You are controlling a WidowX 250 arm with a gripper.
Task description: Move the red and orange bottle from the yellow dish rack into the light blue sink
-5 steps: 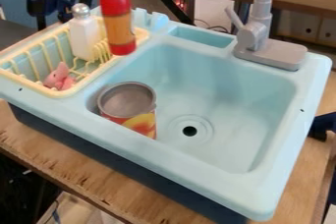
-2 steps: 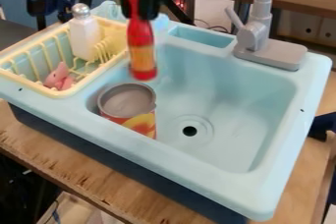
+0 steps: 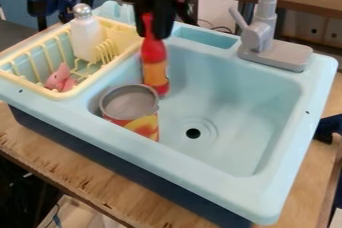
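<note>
The black gripper (image 3: pixel 149 22) hangs over the back left of the light blue sink (image 3: pixel 234 87), shut on the thin neck of a red bottle (image 3: pixel 154 64) with an orange label. The bottle stands nearly upright, its base low inside the basin's back left part. Whether the base touches the basin floor, I cannot tell. Just in front of it, a metal can (image 3: pixel 131 106) with a red and yellow wrapper sits open end up in the basin's left corner.
Left of the basin, a yellow dish rack (image 3: pixel 85 86) holds a white shaker (image 3: pixel 85 37) with a metal cap and a pink toy (image 3: pixel 60 78). A grey faucet (image 3: pixel 267 37) rises at the back right. The round drain (image 3: pixel 193 133) lies right of the can.
The gripper has moved right and down with the red bottle, from above the rack's right edge into the basin's back left part. The can and rack items have stayed put.
</note>
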